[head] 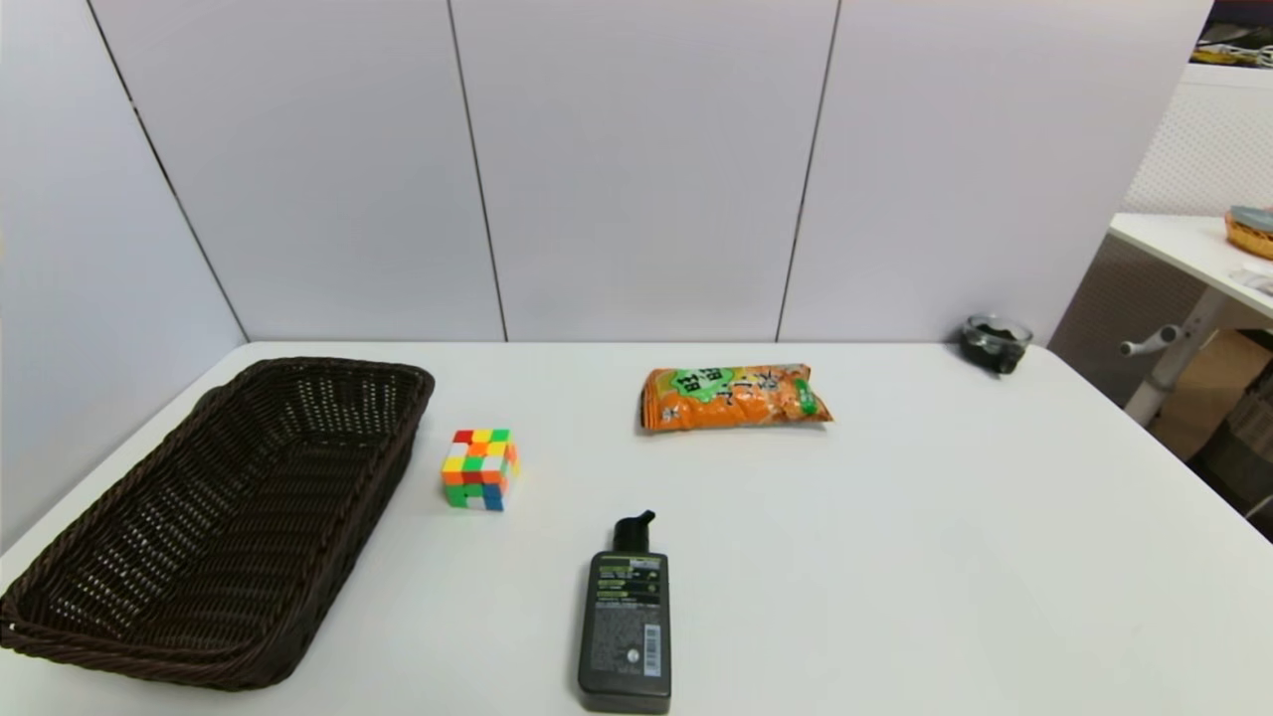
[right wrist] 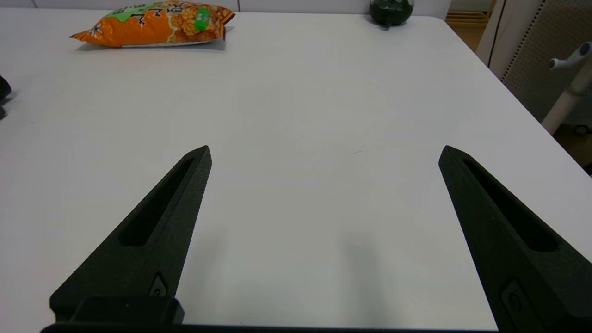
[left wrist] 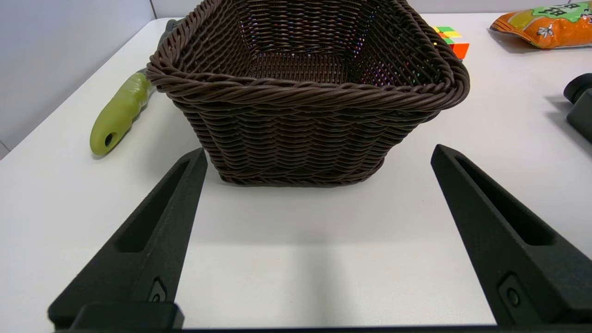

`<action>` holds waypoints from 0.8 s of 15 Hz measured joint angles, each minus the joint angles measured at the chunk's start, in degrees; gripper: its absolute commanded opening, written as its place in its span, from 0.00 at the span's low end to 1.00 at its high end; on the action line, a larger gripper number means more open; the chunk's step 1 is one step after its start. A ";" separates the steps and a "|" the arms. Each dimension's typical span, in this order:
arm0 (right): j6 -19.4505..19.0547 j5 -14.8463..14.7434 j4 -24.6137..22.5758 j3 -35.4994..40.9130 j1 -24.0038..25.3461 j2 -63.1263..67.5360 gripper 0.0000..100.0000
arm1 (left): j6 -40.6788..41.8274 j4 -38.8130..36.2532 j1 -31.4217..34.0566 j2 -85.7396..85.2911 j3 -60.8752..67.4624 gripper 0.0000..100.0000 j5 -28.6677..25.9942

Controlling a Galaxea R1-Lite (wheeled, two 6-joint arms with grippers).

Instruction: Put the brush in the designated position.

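My left gripper hangs low over the white desk with its fingers spread wide apart and nothing between them, facing the near end of the dark brown wicker basket. The brush lies on the desk just beside the basket's outer wall, on the side away from the other things; I see its lumpy lime-green handle with a hanging hole at the end, while the neck and bristles run back along the basket and are mostly hidden behind its rim. From the head view only a small dark bit of the brush shows, past the basket's far left rim.

My right gripper hovers over a bare stretch of the desk, fingers likewise wide apart and holding nothing.

The basket sits at the left of the desk and is empty. Just beside its right wall stands a multicoloured puzzle cube. Nearer to me, in the middle, a dark pump bottle lies flat with its pump head pointing away. Farther back lies an orange snack bag, and a small dark glass jar stands at the far right corner.
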 measured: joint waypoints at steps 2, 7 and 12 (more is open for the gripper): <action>0.88 -0.18 -0.37 0.00 0.00 0.00 1.00 | 0.02 0.00 0.00 0.00 0.00 1.00 -0.05; 1.11 -0.21 -0.37 0.00 -0.02 0.00 1.00 | 0.02 0.00 0.00 0.00 0.00 1.00 -0.02; 1.17 -0.23 -0.23 0.00 -0.02 0.00 1.00 | 0.02 0.00 0.00 0.00 0.00 1.00 -0.07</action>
